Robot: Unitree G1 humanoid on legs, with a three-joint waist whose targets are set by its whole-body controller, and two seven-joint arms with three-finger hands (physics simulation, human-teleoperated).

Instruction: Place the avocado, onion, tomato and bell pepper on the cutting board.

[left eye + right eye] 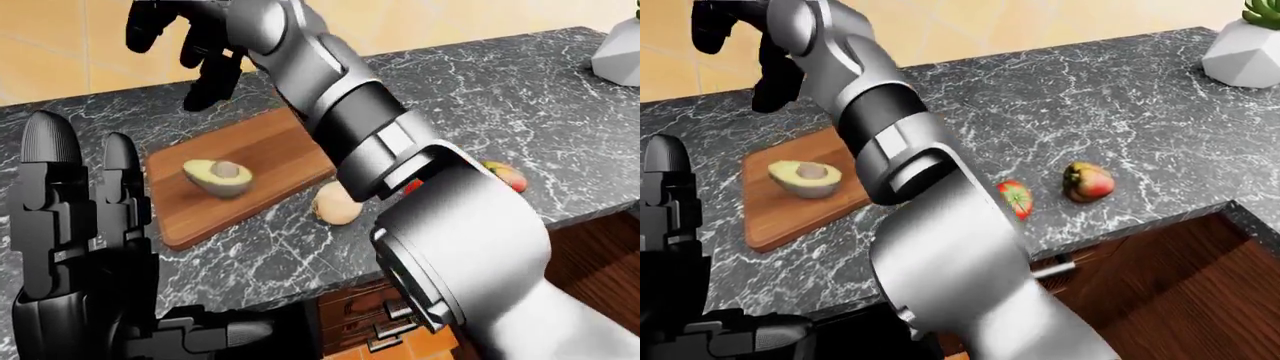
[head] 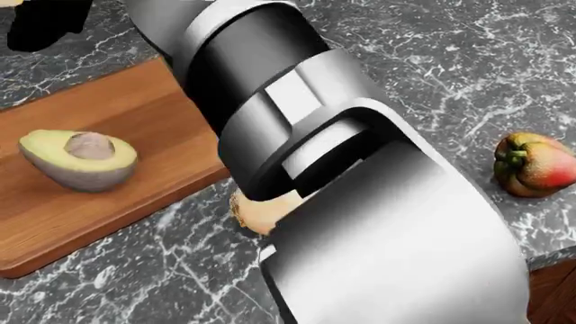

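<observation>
Countertop (image 1: pixel 1060 97): avocado (image 1: pixel 217 177) below open hand (image 1: pixel 190 41)

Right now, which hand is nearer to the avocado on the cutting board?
Right. The right hand hangs open just above the avocado past the cutting board's top edge; the left hand stands open lower left, off the board.

Head cam close, steep down, eye cams wider, all share cutting board (image 1: pixel 240 176)
</observation>
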